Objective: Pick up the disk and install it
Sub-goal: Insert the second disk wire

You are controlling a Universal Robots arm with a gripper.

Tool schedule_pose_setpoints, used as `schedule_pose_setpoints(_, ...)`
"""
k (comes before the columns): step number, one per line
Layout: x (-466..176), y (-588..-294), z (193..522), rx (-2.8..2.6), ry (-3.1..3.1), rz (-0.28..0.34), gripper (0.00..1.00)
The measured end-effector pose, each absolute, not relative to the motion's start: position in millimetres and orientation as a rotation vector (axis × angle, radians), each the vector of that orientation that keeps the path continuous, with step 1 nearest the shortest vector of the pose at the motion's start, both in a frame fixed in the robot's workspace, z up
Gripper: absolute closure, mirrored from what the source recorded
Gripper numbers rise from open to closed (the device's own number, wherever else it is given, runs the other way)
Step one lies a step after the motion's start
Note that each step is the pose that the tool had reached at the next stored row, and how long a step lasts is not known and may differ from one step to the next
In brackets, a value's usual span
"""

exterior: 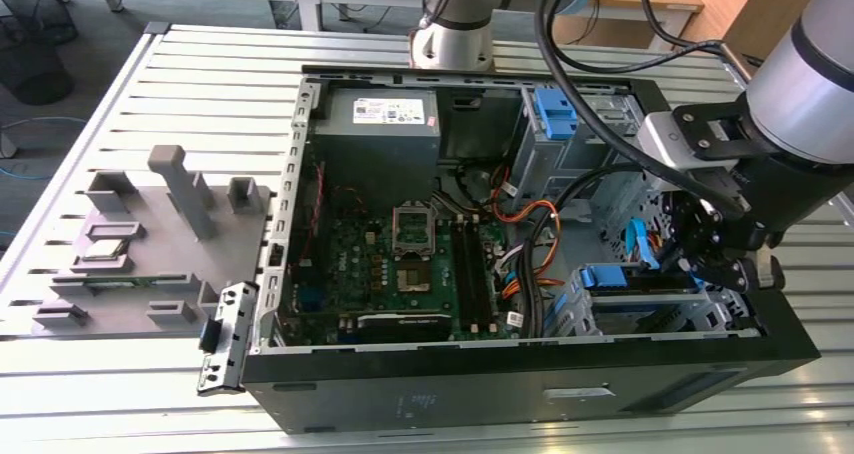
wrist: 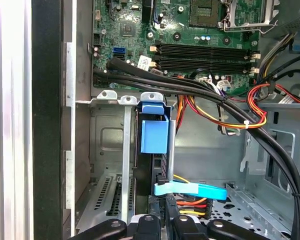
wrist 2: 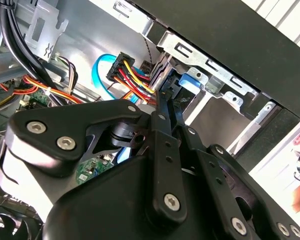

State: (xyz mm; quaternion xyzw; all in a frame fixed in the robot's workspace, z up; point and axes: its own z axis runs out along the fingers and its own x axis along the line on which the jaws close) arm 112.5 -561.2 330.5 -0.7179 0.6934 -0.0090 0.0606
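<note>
The disk (wrist: 151, 150) stands on edge in the metal drive bay (wrist: 107, 145) at the front corner of the open computer case (exterior: 534, 374). Its blue bracket tab (wrist: 154, 134) faces the motherboard. In the exterior view the disk's blue bracket (exterior: 618, 278) shows on top of the bay, at the exterior view's right. My gripper (wrist: 161, 221) reaches into the case behind the disk with its fingers (wrist 2: 162, 117) close together on the disk's rear end. In the second wrist view the gripper (wrist 2: 167, 97) points at the blue tab (wrist 2: 189, 82).
Thick black cables (wrist: 190, 90) and red-yellow wires (wrist: 240, 122) cross just past the bay. A blue flat cable (wrist: 195, 190) and a power connector (wrist 2: 121, 67) hang beside the fingers. A second blue bracket (exterior: 551, 114) sits at the case's rear. A grey fixture (exterior: 147, 244) lies at the exterior view's left.
</note>
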Motion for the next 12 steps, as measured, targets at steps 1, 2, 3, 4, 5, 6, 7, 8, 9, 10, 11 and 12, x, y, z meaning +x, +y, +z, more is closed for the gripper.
schedule_pose_setpoints(1,112.5,-561.2,329.9,-2.172,2.098,-0.027,0.83)
schedule_pose_setpoints(2,112.5,-561.2,329.8,-2.172,2.098,-0.027,0.83)
schedule_pose_setpoints(3,112.5,-561.2,329.8,-2.172,2.098,-0.027,0.83)
schedule_pose_setpoints(4,112.5,-561.2,329.8,-2.172,2.098,-0.027,0.83)
schedule_pose_setpoints(5,112.5,-561.2,329.8,-2.173,2.098,-0.028,0.83)
schedule_pose_setpoints(6,112.5,-561.2,329.8,-2.173,2.098,-0.028,0.83)
schedule_pose_setpoints(7,112.5,-561.2,329.5,-2.173,2.098,-0.028,0.83)
schedule_pose_setpoints(8,112.5,-561.2,329.1,-2.173,2.098,-0.028,0.83)
schedule_pose_setpoints(9,112.5,-561.2,329.0,-2.173,2.099,-0.028,0.83)
schedule_pose_setpoints(10,112.5,-561.2,328.9,-2.173,2.098,-0.028,0.83)
schedule_pose_setpoints(11,112.5,-561.3,328.8,-2.173,2.098,-0.028,0.83)
schedule_pose_setpoints(12,112.5,-561.2,328.7,-2.173,2.098,-0.028,0.83)
